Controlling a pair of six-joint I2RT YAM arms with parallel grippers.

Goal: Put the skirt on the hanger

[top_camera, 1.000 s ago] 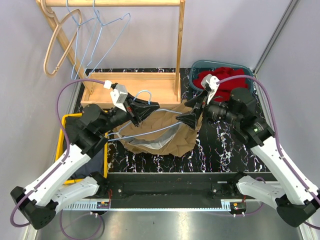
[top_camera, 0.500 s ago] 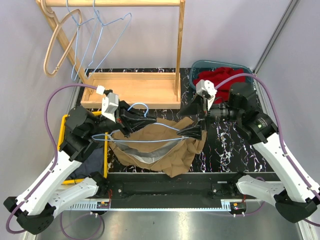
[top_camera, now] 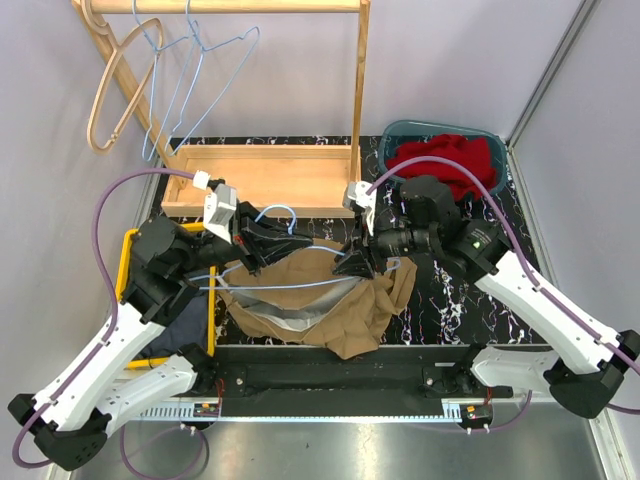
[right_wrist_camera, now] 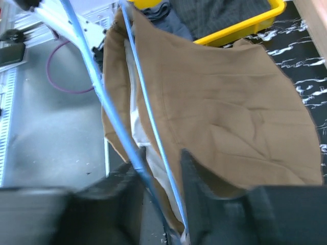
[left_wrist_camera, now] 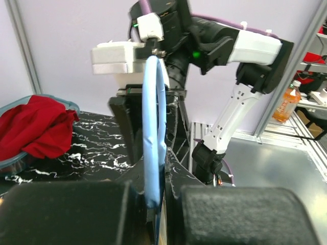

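The hanger (left_wrist_camera: pixel 152 132), clamped in the left tool (top_camera: pixel 280 238), was stretched crosswise over the skirt (top_camera: pixel 335 312) to the right tool (top_camera: pixel 352 264), whose grip was unclear.

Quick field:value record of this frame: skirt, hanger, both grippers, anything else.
skirt: brown, held up off the table, waist open
hanger: blue wire, lying across the skirt's waist
left gripper: shut on the hanger near its hook
right gripper: jaws around the hanger's wire at the skirt's edge; grip unclear
tub: holds red cloth
task: skirt not yet on hanger
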